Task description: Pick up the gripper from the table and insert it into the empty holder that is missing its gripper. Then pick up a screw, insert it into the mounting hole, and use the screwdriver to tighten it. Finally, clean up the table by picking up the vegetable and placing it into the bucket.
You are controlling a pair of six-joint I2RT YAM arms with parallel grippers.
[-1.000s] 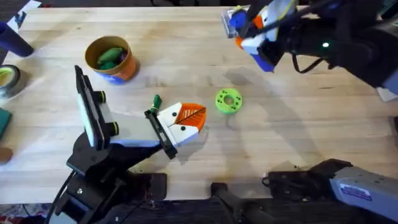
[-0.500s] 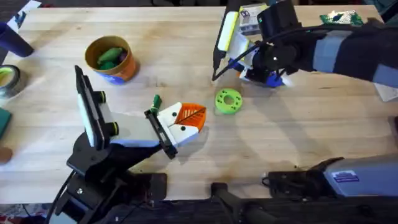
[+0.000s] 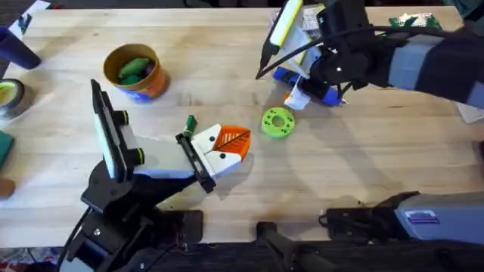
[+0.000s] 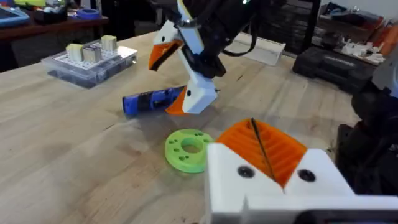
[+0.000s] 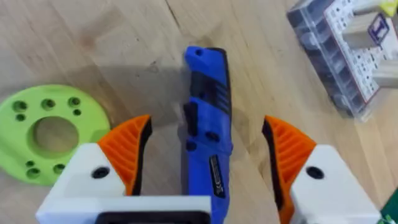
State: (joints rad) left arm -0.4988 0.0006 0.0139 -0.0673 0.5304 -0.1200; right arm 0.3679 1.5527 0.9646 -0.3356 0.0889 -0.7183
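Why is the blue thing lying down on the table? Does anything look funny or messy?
Nothing looks broken or spilled. The blue screwdriver lies flat on the wooden table, between the open jaws of the right gripper, beside the green ring. The vegetable is already in the bucket.

Glossy blue plastic screwdriver (image 5: 207,124) on matt (visibly grained) wooden table (image 3: 363,159)

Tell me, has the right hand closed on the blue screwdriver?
No, the right hand is open, its orange pads apart on either side of the screwdriver.
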